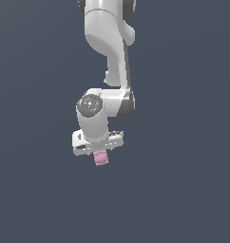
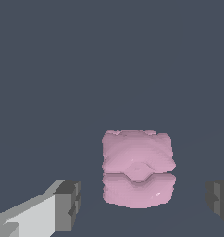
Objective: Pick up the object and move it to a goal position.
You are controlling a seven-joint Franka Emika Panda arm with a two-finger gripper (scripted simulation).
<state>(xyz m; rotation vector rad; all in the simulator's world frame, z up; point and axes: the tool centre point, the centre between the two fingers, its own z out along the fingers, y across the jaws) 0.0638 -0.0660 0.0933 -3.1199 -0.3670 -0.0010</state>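
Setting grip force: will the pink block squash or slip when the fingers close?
The pink block has rounded, ridged folds, so it probably gives somewhat. Those curved sides might slip. The gripper is open, its fingers apart from it.

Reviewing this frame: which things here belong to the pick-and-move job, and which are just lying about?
Belongs to the job:
- pink lumpy object, between the open fingers, gaps on both sides
- gripper, open, not gripping

Just lying about:
- nothing else shows in either view; no goal marker shows either
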